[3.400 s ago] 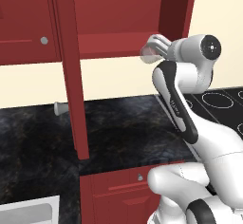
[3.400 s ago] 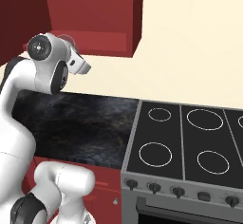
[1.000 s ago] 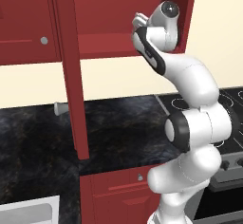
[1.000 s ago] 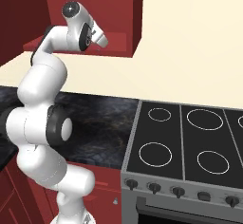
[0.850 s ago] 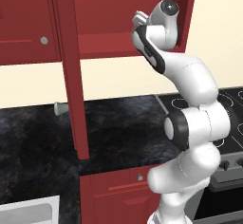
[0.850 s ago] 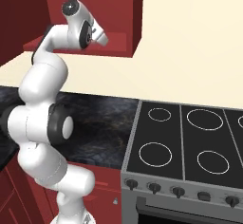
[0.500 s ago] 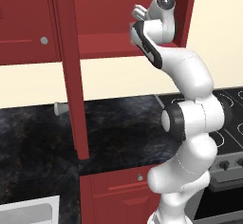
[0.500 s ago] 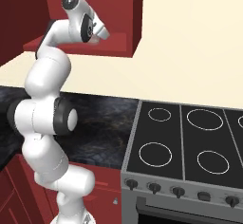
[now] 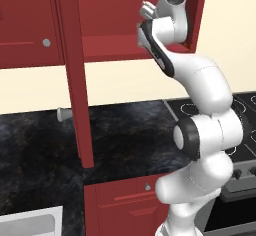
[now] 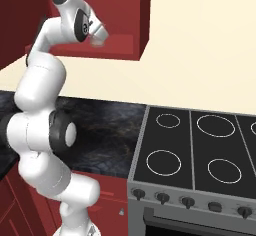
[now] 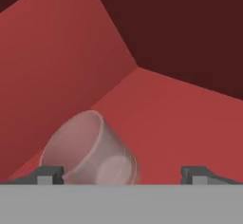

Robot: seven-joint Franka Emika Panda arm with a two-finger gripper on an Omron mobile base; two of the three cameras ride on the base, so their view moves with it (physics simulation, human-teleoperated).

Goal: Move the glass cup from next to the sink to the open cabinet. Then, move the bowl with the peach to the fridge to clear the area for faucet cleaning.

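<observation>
Dark red cabinet shelf [image 11: 180, 118] carrying the glass cup [image 11: 90, 149] near its side wall, below it black speckled counter [image 9: 40, 150], small grey knob of the open door in front of it

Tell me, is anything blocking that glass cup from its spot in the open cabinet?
Nothing visible does. The glass cup already stands inside the red cabinet, upright toward the right side, between the tips of the wide-open claw.

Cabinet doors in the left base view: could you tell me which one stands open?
The tall red door beside the arm, swung out edge-on toward the camera, baring the shelf. The door with the round knob left of it lies flat and closed.
</observation>
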